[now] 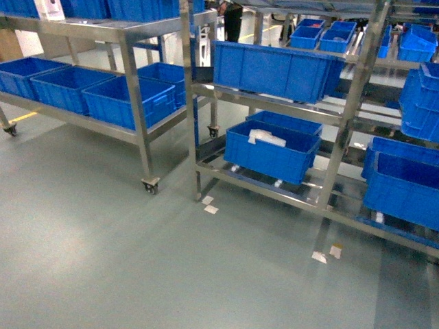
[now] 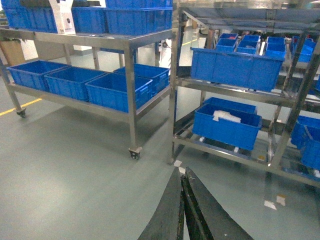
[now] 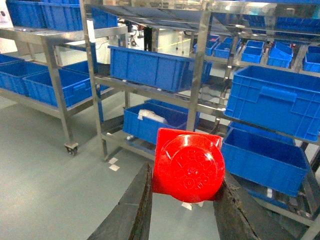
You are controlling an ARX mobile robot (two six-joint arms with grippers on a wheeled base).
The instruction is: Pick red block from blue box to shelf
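One red block (image 3: 187, 166) is seen, in the right wrist view only. Two steel racks are counted in the head view: the shelf (image 1: 357, 89) and a wheeled rack (image 1: 134, 75) to its left. Four dark blue crates (image 1: 82, 92) are counted on the wheeled rack's lower tier. Four scraps of white tape (image 1: 211, 205) are seen on the floor (image 1: 137, 267). The far crates cannot be counted.

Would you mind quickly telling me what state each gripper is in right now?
Left gripper: closed, fingers pressed together, holding nothing.
Right gripper: closed on the red block, stud facing the camera.
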